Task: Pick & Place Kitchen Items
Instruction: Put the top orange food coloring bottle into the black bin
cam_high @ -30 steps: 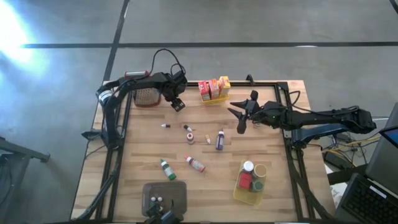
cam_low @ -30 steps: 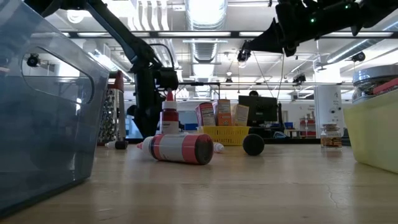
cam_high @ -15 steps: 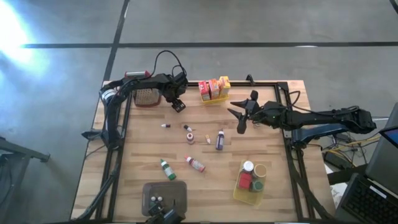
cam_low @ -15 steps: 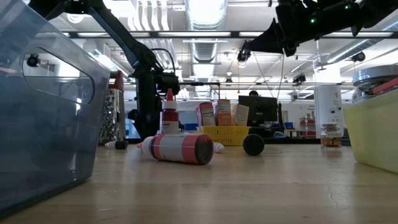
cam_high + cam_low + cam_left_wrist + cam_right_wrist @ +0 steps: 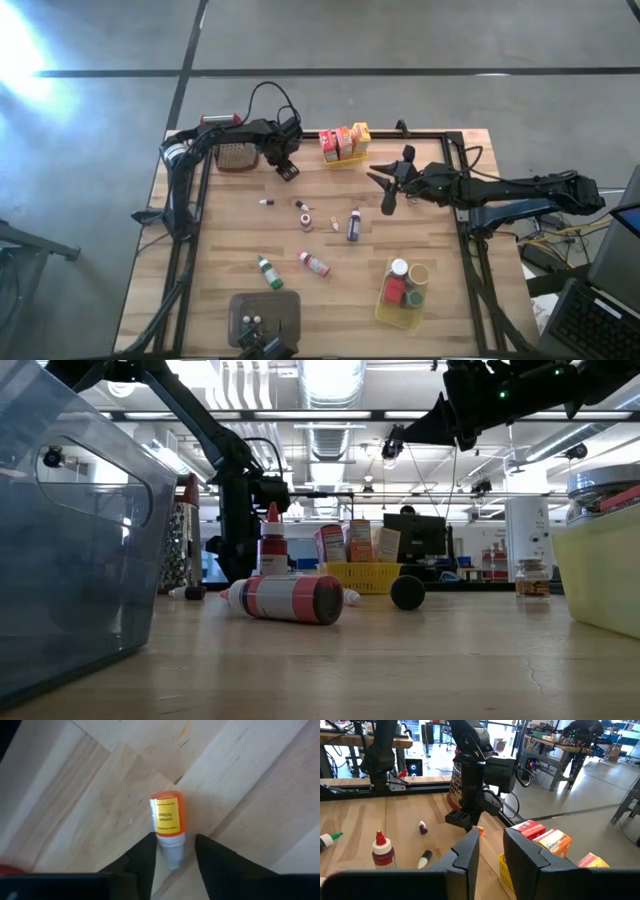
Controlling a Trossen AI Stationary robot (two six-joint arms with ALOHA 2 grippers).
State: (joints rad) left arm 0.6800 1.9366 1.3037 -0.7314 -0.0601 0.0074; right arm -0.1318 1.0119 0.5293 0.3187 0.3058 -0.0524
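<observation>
Fingers (image 5: 145,857) of my left gripper (image 5: 174,851) are spread, one on each side of a tiny orange bottle labelled Lemon Yellow (image 5: 168,821), which lies flat on the table (image 5: 440,260) — its white cap end sits between my two tips, and I cannot tell whether either tip touches it. From above, this gripper (image 5: 286,170) is low over the board at about 11 o'clock from the table's middle, just beside the metal grater (image 5: 232,155). My right gripper (image 5: 385,187) hangs at roughly 2 o'clock, raised clear of the wood, fingers parted and holding nothing. Other small bottles lie scattered about the centre — a dark purple one (image 5: 353,224), a red-banded one (image 5: 314,263) at 6 o'clock. Boxes (image 5: 343,141) stand in a yellow basket (image 5: 345,160) at 12 o'clock.
</observation>
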